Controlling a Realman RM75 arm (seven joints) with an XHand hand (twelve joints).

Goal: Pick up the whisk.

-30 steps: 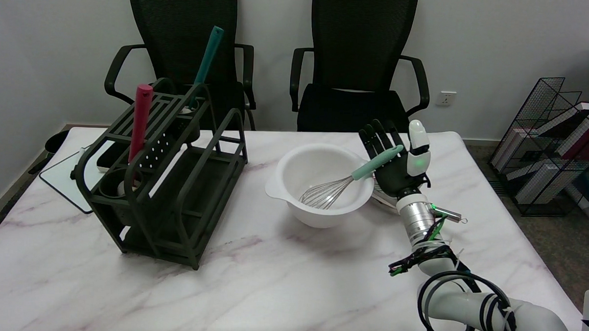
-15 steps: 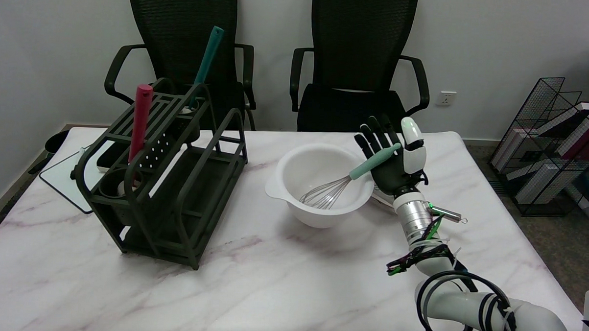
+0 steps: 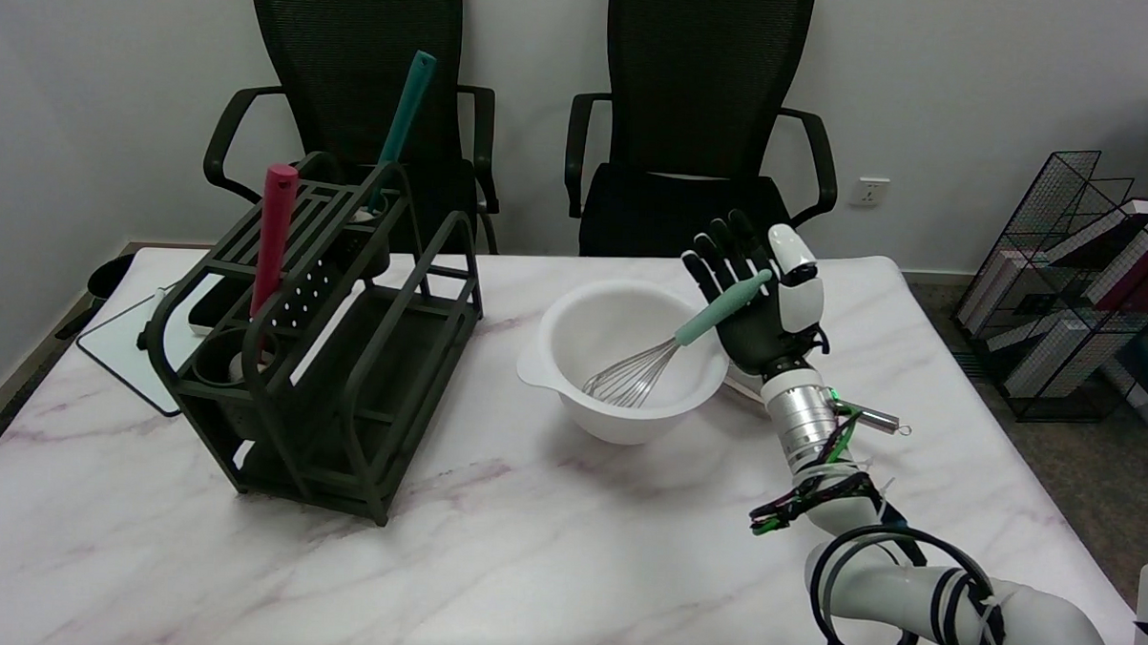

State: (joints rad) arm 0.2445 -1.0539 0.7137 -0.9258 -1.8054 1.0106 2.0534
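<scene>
my right hand (image 3: 761, 305) was spread wide, the whisk (image 3: 673, 345) handle lying across my palm, ungripped.

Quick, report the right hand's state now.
Right hand: open, fingers spread behind the whisk handle, holding nothing.

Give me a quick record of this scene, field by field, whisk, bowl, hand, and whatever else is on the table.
whisk: wire head inside the bowl, mint handle leaning up over the right rim
bowl: white bowl upright on the marble table
right hand: right hand behind the handle, fingers spread, not closed on it
rack: dark rack at left, holding a red handle and a teal handle
</scene>
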